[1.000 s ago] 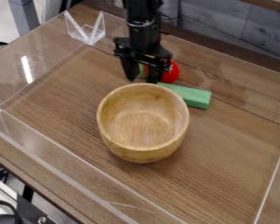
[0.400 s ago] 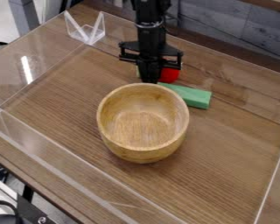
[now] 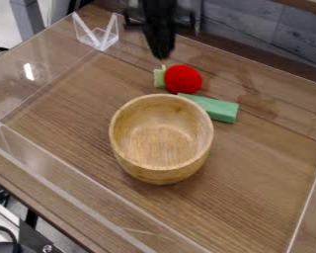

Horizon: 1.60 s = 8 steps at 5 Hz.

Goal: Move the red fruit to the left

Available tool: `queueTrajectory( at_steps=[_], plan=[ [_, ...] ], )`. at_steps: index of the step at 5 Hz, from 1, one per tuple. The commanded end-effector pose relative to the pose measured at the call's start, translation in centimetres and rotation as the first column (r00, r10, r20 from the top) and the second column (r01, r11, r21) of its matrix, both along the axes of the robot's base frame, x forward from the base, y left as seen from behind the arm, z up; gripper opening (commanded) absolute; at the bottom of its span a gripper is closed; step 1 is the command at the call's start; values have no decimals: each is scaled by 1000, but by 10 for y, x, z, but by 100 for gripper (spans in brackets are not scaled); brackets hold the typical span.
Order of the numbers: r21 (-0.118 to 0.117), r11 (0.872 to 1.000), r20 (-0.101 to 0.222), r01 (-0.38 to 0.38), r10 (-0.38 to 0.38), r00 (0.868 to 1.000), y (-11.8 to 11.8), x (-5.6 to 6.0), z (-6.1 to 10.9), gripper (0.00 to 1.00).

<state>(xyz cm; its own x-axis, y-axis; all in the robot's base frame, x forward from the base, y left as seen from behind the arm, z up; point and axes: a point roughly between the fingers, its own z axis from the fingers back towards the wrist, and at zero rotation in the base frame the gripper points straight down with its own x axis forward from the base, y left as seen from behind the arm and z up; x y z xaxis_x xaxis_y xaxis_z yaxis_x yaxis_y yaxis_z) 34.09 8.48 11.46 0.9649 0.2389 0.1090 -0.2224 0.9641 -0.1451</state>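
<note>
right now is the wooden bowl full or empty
Empty. The wooden bowl stands upright and its bare inner floor shows; the red fruit lies on the table behind it, outside.

A wooden bowl (image 3: pixel 161 137) sat mid-table (image 3: pixel 68 109) — a flat green block (image 3: pixel 213 107) lay at its two o'clock, just beside its rim.

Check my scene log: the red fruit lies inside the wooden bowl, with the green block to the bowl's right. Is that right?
Not quite. The camera view shows the red fruit lying on the table behind the wooden bowl, which is empty. The green block does sit by the bowl's right side.
</note>
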Motion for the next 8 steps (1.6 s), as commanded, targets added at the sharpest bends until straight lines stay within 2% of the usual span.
queueTrajectory(
  at_steps=[1, 2, 4, 5, 6, 7, 8],
  plan=[
    [29, 997, 71, 72, -74, 995, 7, 5, 22, 0],
    [31, 988, 51, 154, -155, 987, 11, 7, 7, 100],
    [28, 984, 11, 176, -177, 984, -12, 12, -38, 100],
    [28, 978, 3, 206, -207, 978, -20, 18, -33, 100],
    [28, 972, -1, 232, -232, 973, -27, 24, -24, 0],
    [27, 964, 0, 266, -266, 964, -22, 21, -27, 0],
    [23, 953, 12, 301, -301, 953, -14, 17, -22, 0]
  ],
)
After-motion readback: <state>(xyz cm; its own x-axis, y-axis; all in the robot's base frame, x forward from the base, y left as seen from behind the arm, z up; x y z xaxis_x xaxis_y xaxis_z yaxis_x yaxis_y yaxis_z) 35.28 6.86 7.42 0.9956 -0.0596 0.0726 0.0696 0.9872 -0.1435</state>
